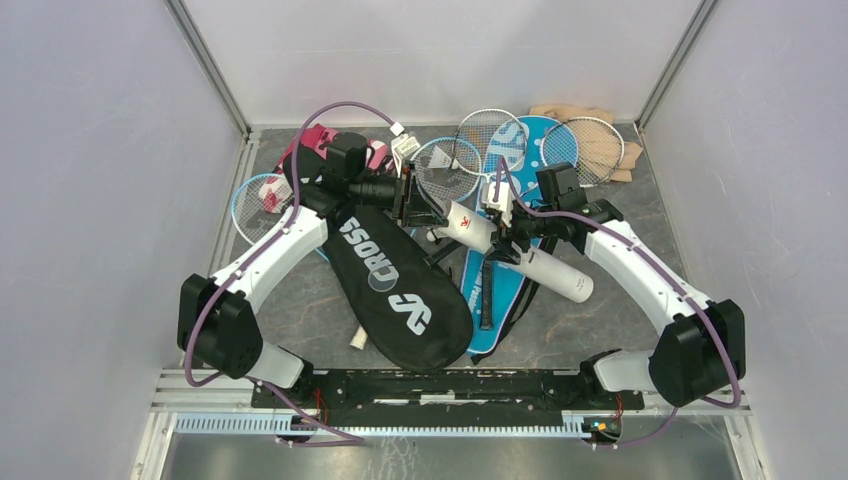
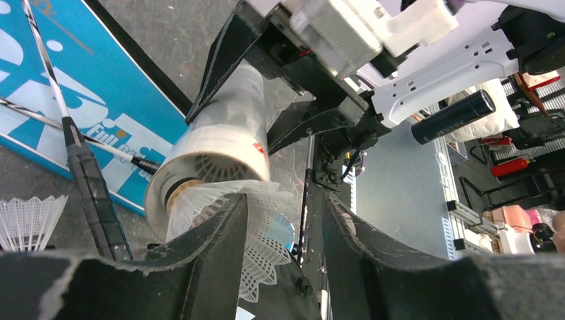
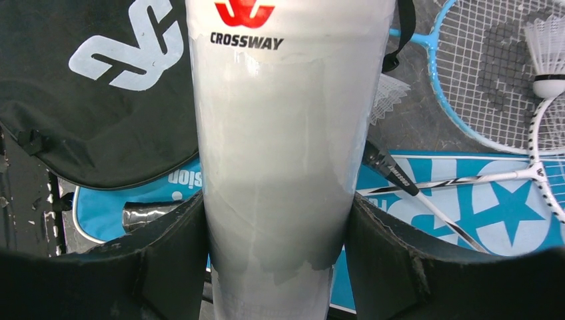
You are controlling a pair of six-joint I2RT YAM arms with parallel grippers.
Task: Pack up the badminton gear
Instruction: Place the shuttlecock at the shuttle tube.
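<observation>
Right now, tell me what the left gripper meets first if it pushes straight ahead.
The left gripper would first meet the shuttlecock poking from the mouth of the tube, between its open jaws; the tube rim comes next. Depth is unclear, so contact may be immediate.

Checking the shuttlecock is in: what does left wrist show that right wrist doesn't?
Only left wrist: the open mouth of the white tube, a shuttlecock partly inside it, beyond the parted left fingers. Only right wrist: the tube's CROSSWAY print, a blue racket head and another shuttlecock. Both: the tube, held by the right fingers, over the blue cover.
</observation>
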